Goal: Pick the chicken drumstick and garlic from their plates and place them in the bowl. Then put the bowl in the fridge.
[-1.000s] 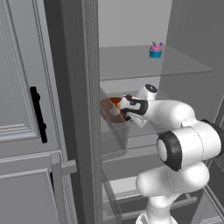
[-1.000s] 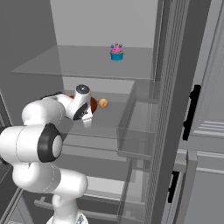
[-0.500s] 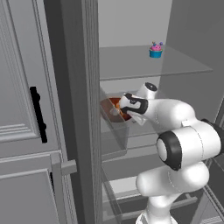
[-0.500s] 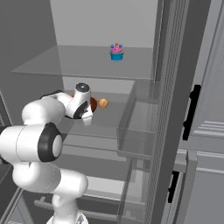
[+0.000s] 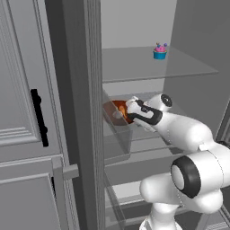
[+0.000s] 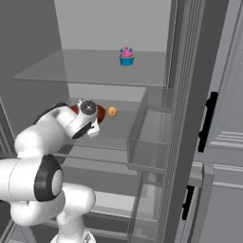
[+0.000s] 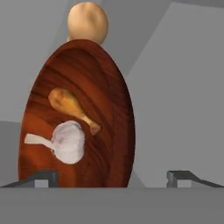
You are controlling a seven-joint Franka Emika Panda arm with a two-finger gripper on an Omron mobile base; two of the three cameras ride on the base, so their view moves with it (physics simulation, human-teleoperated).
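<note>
Panelled grey cabinets (image 5: 18,112) with black bar handles (image 5: 39,117), standing at either side of the opening. Further cabinet panels (image 6: 228,114) at far right, each with a black handle (image 6: 208,121). Lighting even, flat, no shadows of note.

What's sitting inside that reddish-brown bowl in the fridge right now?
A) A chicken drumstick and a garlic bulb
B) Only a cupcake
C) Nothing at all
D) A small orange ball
A: the hand view shows the chicken drumstick and the garlic bulb lying side by side inside the bowl, while the cupcake stands on the shelf above.
</note>
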